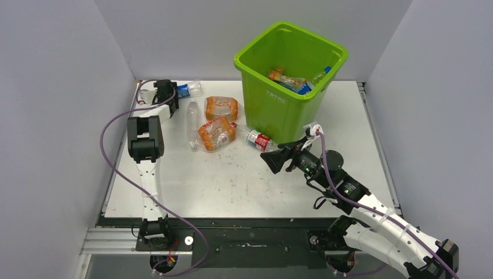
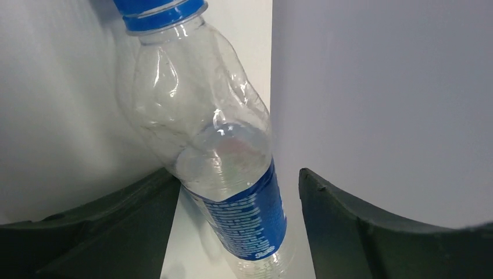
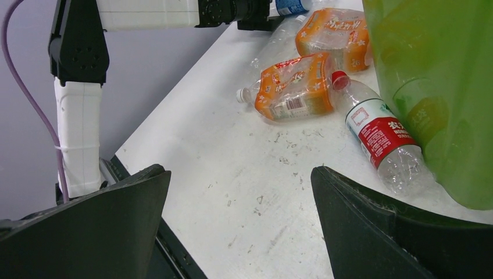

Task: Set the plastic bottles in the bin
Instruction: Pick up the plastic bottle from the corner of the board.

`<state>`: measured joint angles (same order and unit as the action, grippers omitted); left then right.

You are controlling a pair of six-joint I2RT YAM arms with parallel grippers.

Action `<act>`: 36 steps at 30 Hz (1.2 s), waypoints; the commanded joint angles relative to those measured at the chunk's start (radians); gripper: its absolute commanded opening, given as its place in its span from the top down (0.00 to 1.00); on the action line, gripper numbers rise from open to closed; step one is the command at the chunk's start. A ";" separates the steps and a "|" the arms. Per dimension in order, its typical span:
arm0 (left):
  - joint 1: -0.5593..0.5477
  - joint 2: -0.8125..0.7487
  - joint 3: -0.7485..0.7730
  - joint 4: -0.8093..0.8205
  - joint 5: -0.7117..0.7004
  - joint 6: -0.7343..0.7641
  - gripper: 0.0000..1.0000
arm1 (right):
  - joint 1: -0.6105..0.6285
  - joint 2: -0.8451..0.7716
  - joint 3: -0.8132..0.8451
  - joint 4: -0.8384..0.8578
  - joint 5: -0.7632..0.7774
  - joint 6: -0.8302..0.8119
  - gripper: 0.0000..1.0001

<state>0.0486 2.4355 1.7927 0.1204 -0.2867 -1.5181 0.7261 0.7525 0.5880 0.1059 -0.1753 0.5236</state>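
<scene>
A crushed clear bottle with a blue label and blue cap lies in the back left corner, seen too as the blue-labelled bottle. My left gripper straddles it. The left finger touches it and the right finger stands apart, so the gripper is open. The lime-green bin stands at the back with several bottles inside. On the table lie two orange bottles, a clear one and a red-labelled one. My right gripper hangs open and empty beside the bin.
Grey walls close in the table on the left, back and right. In the right wrist view the red-labelled bottle rests against the bin wall, with an orange bottle to its left. The left arm rises at the table's left edge.
</scene>
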 commanded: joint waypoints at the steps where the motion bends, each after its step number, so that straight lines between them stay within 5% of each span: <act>1: 0.008 0.083 0.108 -0.087 0.012 0.007 0.30 | 0.008 0.014 0.016 0.054 0.015 0.014 0.04; 8: 0.002 0.154 0.185 -0.090 0.040 0.021 0.51 | 0.008 0.012 0.018 0.027 0.041 0.002 0.04; 18: 0.013 -0.031 -0.048 0.189 0.040 0.025 0.92 | 0.009 0.004 0.036 0.012 0.037 -0.006 0.04; 26: 0.039 -0.473 -0.355 0.427 0.095 0.088 0.96 | 0.012 -0.050 0.076 -0.040 0.026 -0.029 0.04; 30: 0.044 -0.729 -0.434 0.406 0.159 0.183 0.98 | 0.016 -0.062 0.140 -0.074 0.015 -0.045 0.04; 36: -0.030 -1.037 -0.476 0.357 0.486 0.514 0.98 | 0.018 -0.026 0.310 -0.151 -0.016 -0.097 0.04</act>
<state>0.0864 1.5723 1.3411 0.4355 -0.0612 -1.2892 0.7349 0.7124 0.7654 -0.0250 -0.1623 0.4793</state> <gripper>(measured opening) 0.281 0.961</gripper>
